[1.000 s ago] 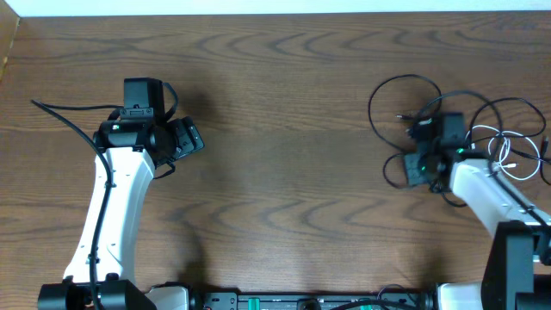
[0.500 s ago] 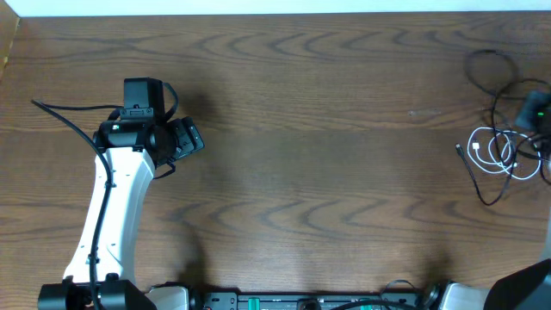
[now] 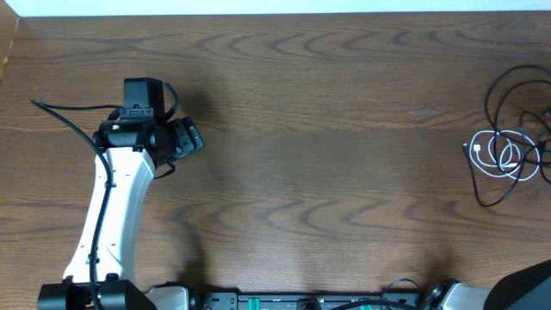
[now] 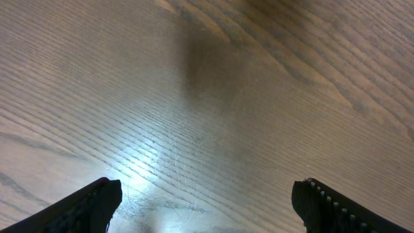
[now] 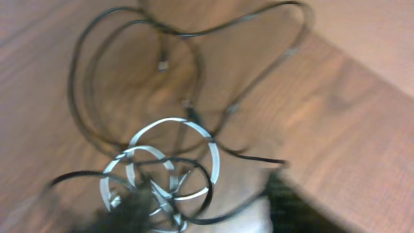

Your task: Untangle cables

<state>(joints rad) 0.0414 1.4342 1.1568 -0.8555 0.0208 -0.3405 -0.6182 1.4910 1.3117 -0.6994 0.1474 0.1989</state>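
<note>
The cables lie in a loose tangle at the table's far right: a white coil with thin black loops around and across it. In the right wrist view the white coil is just in front of my right gripper, and black loops spread beyond it. That gripper's blurred fingers stand apart, open, with a black strand passing under the gap. It does not show in the overhead view. My left gripper hovers far to the left, open over bare wood.
The left arm's own thick black cable trails to the left. The table's far edge runs along the top. In the right wrist view a diagonal edge lies just beyond the cables.
The right arm swept right and out of the overhead view, dragging a black cable to the table's right edge. Its jaws have opened. The left arm has not moved.
</note>
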